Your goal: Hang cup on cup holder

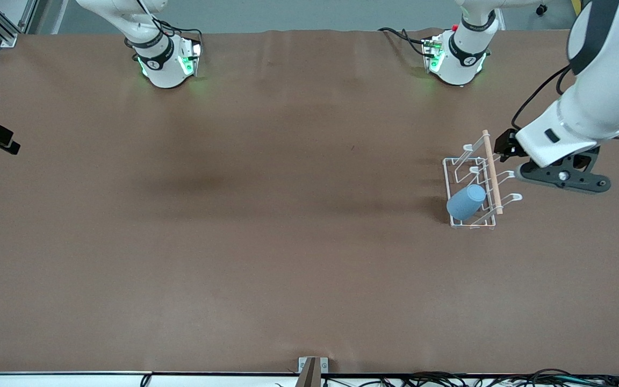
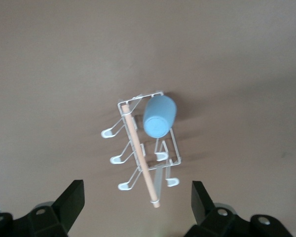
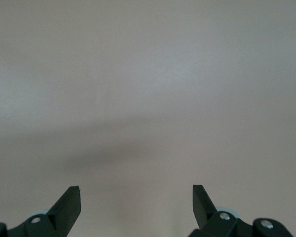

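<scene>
The cup (image 1: 466,201) is hung on a prong of the cup holder (image 1: 473,185), seen at the right of the front frame, on the table (image 1: 266,242) toward the left arm's end. The left gripper (image 2: 138,205) is held above the rack's wooden dowel (image 2: 142,159), fingers (image 2: 73,200) spread and empty. The right gripper (image 3: 136,207) is held over bare table, fingers (image 3: 71,201) spread wide, nothing gripped; that arm waits.
</scene>
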Robot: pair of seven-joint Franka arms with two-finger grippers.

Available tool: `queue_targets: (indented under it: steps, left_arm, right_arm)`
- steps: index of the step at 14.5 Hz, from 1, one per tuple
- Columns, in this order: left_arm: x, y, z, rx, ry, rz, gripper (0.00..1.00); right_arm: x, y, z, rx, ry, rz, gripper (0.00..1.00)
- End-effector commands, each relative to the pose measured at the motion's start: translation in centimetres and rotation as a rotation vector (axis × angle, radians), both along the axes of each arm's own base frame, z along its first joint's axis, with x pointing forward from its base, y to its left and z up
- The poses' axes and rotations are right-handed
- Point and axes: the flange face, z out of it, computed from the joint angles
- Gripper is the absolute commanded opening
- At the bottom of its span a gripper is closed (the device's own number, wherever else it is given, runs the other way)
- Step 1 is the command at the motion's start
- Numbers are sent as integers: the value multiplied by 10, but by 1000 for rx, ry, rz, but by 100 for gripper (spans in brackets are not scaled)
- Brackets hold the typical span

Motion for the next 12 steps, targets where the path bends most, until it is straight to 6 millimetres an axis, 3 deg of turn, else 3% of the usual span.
queue_targets:
  steps: [1,9,12]
  left_arm:
    - [-13,20,31,-57,-64,68,95]
    - [-61,46,94,-163,-147,148,100]
    - [-61,47,98,-160,-150,153,100]
  right_arm:
    - [-5,2,4,8,-3,-4,100]
    - [-5,0,4,8,-2,-5,100]
    - [-5,0,4,8,-2,-5,100]
